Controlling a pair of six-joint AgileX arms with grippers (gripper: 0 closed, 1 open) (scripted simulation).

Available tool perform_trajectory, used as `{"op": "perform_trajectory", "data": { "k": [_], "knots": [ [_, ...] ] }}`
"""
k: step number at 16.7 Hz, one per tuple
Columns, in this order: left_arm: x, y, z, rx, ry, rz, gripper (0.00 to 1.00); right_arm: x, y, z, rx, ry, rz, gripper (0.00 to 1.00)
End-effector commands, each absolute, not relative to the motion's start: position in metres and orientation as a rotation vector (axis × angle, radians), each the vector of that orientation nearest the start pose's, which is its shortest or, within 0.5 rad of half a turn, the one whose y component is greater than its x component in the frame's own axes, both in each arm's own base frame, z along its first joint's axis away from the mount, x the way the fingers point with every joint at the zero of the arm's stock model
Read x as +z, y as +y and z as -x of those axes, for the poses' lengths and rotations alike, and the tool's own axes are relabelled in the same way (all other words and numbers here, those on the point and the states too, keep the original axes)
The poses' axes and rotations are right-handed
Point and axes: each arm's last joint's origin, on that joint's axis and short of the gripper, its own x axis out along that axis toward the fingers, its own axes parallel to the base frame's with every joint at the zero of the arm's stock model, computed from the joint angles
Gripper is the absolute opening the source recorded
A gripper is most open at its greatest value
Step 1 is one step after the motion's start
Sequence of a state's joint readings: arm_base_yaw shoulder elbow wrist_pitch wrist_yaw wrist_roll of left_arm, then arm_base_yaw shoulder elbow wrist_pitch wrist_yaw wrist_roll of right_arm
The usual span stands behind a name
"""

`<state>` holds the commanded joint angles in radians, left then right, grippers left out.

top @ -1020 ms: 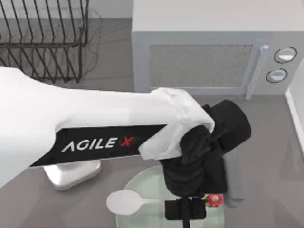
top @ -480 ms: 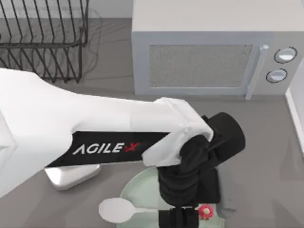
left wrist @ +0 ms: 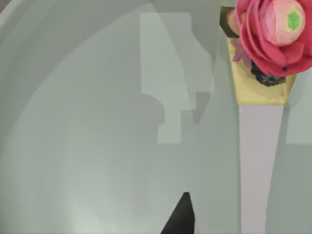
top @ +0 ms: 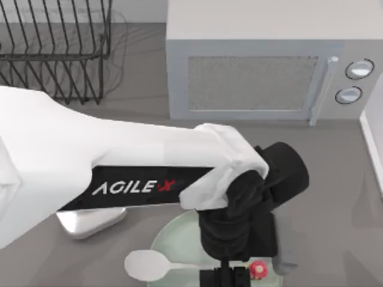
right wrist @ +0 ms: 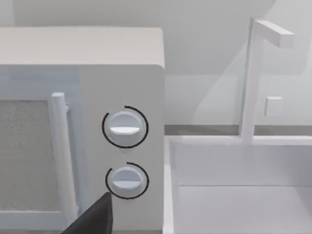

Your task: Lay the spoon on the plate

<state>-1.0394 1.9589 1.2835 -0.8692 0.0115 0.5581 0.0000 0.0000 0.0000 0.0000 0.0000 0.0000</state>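
- The left gripper (top: pixel 230 277) hangs low over the plate (top: pixel 179 236) at the near edge of the table, its fingers closed on the spoon's handle.
- The spoon (top: pixel 157 265) lies level; its bowl juts past the plate's left rim, so shifting it right before release should help.
- In the left wrist view, the plate (left wrist: pixel 87 146) sits close below, so release low, then lift straight up.
- Mind the small pink flower ornament (top: pixel 257 268) just beside the fingers.
- The right arm is parked facing the microwave (right wrist: pixel 83 126); I cannot tell its fingers' state.
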Motion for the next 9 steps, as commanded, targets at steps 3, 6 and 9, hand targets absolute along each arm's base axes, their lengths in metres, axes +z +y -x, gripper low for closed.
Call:
{"op": "perform_trajectory", "data": {
  "k": [3,6,9],
  "knots": [
    [0.1387,-0.3066,-0.1829,-1.234,1.175,-1.206,0.98,0.16,-0.0012,-0.1057,0.0,0.0,0.0,1.0],
    [0.1387,-0.3066,-0.1829,-1.234,1.175,-1.206,1.0,0.16,-0.0012,-0.1057,0.0,0.0,0.0,1.0],
    [0.1387,-0.3066,-0.1829,-1.234,1.175,-1.206,1.0,0.16,-0.0012,-0.1057,0.0,0.0,0.0,1.0]
  ]
}}
